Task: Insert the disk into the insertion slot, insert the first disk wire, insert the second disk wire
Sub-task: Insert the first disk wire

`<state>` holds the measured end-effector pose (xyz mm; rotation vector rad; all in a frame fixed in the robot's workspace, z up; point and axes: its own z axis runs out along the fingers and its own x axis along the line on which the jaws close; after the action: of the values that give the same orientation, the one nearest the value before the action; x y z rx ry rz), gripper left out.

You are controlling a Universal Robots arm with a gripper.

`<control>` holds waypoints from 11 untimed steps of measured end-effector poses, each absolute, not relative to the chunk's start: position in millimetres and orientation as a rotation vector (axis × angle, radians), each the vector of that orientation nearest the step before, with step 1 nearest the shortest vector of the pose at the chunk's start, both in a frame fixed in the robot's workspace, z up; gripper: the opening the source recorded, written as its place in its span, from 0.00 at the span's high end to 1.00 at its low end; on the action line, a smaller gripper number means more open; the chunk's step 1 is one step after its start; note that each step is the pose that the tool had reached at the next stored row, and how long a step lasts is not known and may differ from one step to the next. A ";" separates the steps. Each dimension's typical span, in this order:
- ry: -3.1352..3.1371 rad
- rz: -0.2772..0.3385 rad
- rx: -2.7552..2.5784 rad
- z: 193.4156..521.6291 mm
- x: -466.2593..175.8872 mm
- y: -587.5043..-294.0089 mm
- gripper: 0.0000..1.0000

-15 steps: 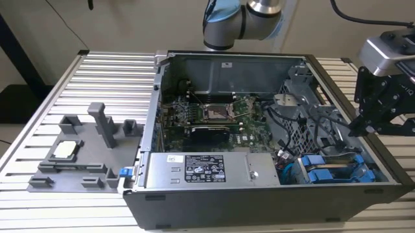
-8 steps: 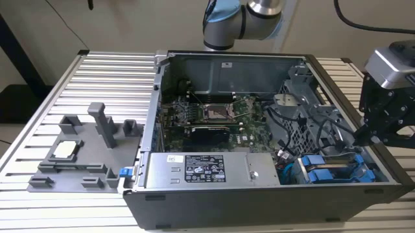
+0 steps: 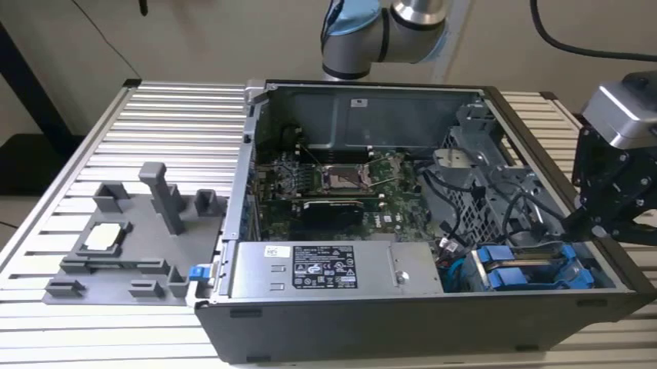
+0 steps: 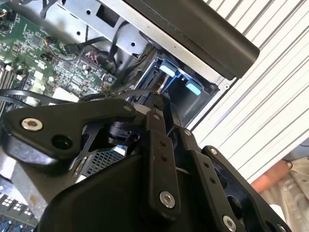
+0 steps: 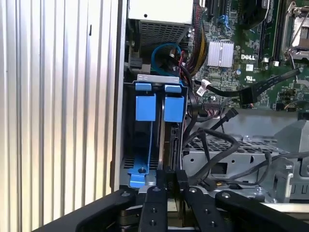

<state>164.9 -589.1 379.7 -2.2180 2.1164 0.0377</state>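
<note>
Both wrist views near insertion slot (image 5: 166, 140)

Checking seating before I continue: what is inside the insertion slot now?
In the first wrist view, the insertion slot holds a dark edge-on slab with a blue tab, apparently the disk. The gripper covers its near end, so how deep it sits cannot be seen.

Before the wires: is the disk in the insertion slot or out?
In, at least partly: in the first wrist view the disk stands edge-on inside the insertion slot, end effector at its near end. Depth: cannot tell.
</note>
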 end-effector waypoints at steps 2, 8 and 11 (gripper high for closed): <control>2.130 0.026 -2.216 378.8 165.0 -589.1 0.81; 2.145 0.005 -2.224 374.4 164.9 -588.7 0.81; 2.143 0.008 -2.223 371.3 163.7 -588.0 0.81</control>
<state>163.7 -588.0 371.3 -2.2227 2.1433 0.0078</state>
